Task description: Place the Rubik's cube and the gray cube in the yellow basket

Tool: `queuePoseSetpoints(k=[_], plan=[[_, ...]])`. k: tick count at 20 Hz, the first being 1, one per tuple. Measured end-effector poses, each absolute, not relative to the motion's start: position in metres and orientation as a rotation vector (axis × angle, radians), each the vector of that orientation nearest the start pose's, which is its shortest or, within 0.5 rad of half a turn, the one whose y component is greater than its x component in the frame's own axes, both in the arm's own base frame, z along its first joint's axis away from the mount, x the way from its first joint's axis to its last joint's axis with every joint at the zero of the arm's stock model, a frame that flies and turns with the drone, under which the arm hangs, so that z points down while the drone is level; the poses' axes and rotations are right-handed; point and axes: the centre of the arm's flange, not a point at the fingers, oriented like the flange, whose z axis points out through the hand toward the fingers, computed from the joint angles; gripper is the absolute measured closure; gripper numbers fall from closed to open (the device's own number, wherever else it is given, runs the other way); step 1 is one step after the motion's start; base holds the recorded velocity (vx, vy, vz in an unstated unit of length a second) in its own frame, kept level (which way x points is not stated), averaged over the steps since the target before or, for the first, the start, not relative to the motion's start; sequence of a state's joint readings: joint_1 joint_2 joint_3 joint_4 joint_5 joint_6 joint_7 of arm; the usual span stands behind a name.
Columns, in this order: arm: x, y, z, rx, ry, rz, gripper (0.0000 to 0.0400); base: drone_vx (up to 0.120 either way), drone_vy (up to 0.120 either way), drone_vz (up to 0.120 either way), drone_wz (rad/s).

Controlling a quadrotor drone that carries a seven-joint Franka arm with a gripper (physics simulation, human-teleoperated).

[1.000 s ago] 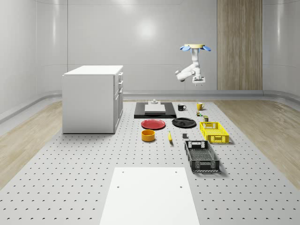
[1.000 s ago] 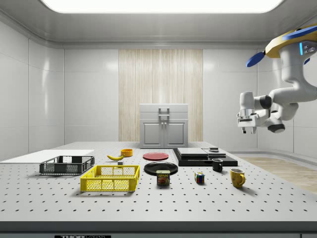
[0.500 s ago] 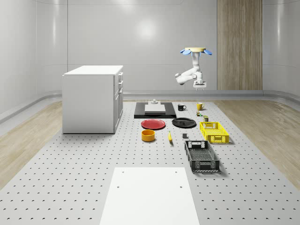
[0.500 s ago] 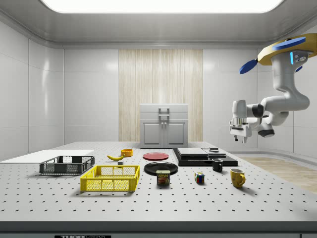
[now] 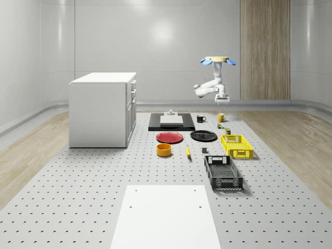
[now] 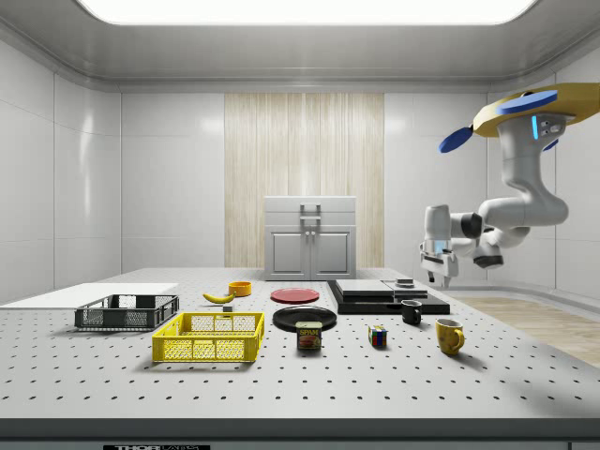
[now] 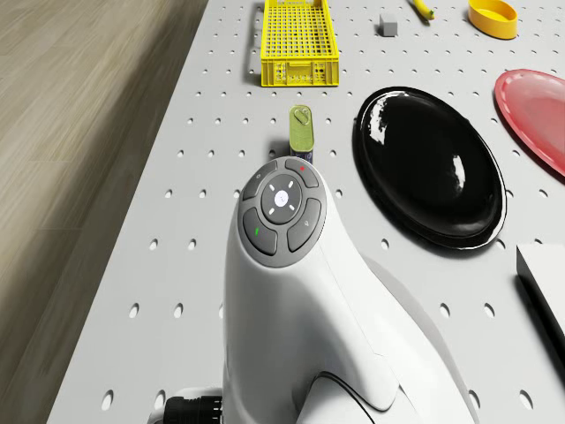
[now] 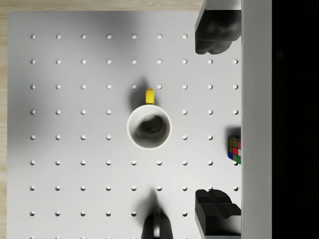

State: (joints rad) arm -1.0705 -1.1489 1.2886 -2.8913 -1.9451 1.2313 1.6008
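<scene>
The Rubik's cube [image 6: 378,336] sits on the table between a Spam can [image 6: 308,336] and a yellow mug [image 6: 449,335]; it also shows in the wrist view [image 8: 235,148]. The small gray cube [image 7: 387,25] lies beside the yellow basket [image 7: 298,40], which stands empty [image 6: 210,337]. The drone [image 5: 218,59] hovers high over the table's far right corner. My gripper [image 6: 437,272] hangs in the air above the mugs, pointing down. It is open [image 8: 215,119], its fingers [image 8: 214,32] far apart with nothing between them.
A black mug [image 6: 411,312], black plate [image 7: 430,163], red plate [image 5: 170,137], orange bowl [image 5: 164,150] and banana [image 6: 218,297] lie on the table. A black basket [image 5: 223,172] stands nearer the front. A white cabinet [image 5: 102,108] is at the whole-scene view's left.
Drone and arm have shifted toward the side view's left, over the table. The gripper has come lower and closer to the mugs, still open.
</scene>
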Motion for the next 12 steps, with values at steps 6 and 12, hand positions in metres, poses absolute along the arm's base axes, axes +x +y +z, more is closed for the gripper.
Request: queuePoseSetpoints(k=[6,12], plan=[[0.3068,-0.0001,0.4908,0.001,-0.002,0.784,0.0,0.12,-0.047,-0.12,0.0],[0.3068,-0.0002,0.4907,0.001,-0.002,0.784,0.0,0.12,-0.12,-0.12,0.0]])
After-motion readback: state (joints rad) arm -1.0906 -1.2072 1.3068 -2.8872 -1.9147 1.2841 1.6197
